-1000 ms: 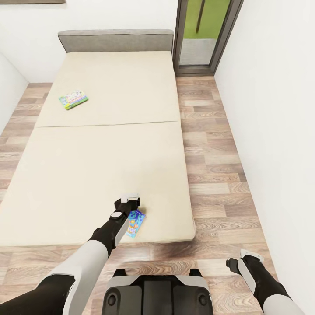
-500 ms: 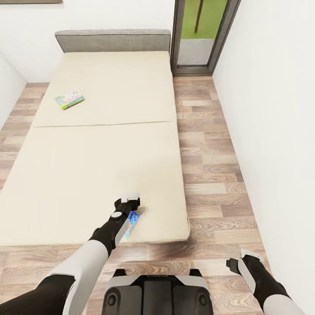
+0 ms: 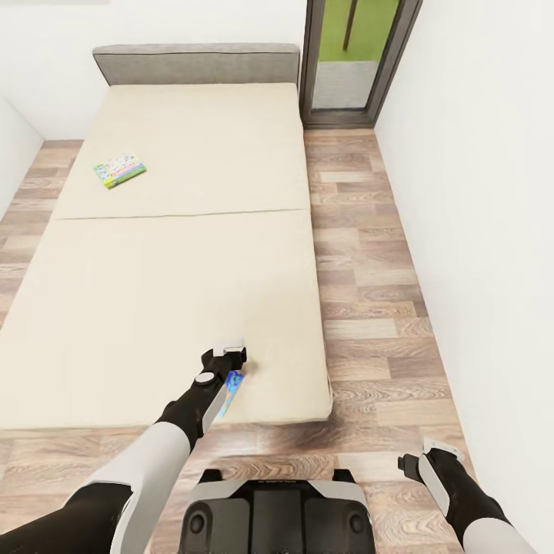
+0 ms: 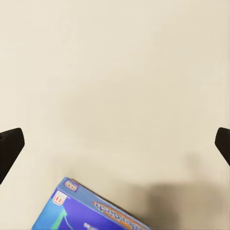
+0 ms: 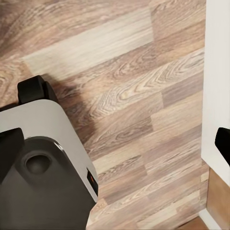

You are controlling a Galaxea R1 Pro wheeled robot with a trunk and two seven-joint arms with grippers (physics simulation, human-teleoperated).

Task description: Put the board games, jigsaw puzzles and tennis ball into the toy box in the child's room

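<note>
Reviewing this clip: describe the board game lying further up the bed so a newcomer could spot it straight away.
Start at the bed with its cream cover and grey headboard. In the head view the board game lies flat on the half nearer the headboard, close to the bed's left edge. It is pastel with a green edge, unlike the blue box beside the left gripper at the foot.

2 black-and-white arms (image 3: pixel 181 419), dark grey base (image 3: pixel 281 519).

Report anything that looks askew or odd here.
Nothing odd: the blue game box beside the left gripper lies flat at the bed's near edge, like the other game box farther up.
</note>
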